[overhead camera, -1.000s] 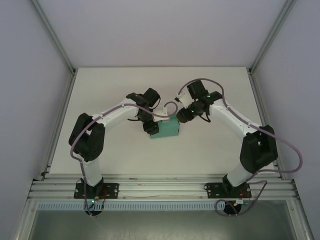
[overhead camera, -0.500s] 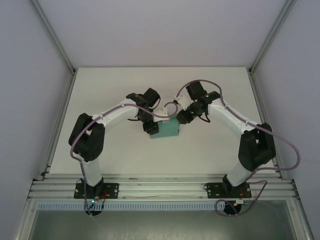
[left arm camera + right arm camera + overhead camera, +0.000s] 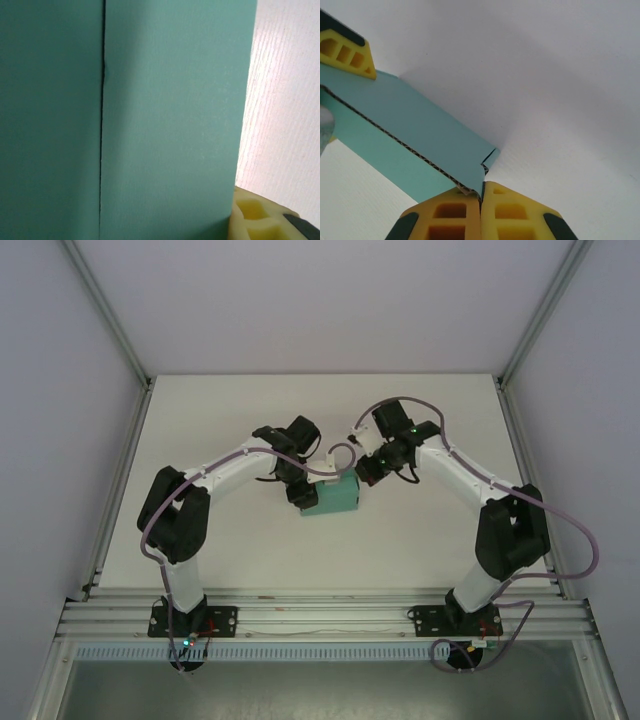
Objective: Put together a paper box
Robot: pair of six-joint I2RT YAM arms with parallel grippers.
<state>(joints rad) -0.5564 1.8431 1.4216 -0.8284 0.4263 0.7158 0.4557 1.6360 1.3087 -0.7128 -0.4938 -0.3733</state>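
The paper box [image 3: 336,499] is a low teal box on the white table [image 3: 220,410], between both arms. My left gripper [image 3: 303,494] holds its left end. In the left wrist view the box's teal wall [image 3: 170,115], with a thin seam, lies right in front of the camera, and one yellow finger [image 3: 257,217] presses against its right side. My right gripper [image 3: 362,477] is at the box's far right corner. Its yellow fingers [image 3: 452,215] are shut, pinching the corrugated corner of a teal flap [image 3: 420,130]. One finger [image 3: 345,52] of the left gripper rests against the flap's far end.
Aluminium frame rails [image 3: 320,615] run along the table's near edge, with white walls on the other three sides. Purple cables [image 3: 340,455] loop over the box between the two wrists. White table surface [image 3: 560,90] spreads behind the box.
My right gripper has closed onto the box's corner flap and its wrist has shifted slightly left and up. The left arm and the box have stayed put.
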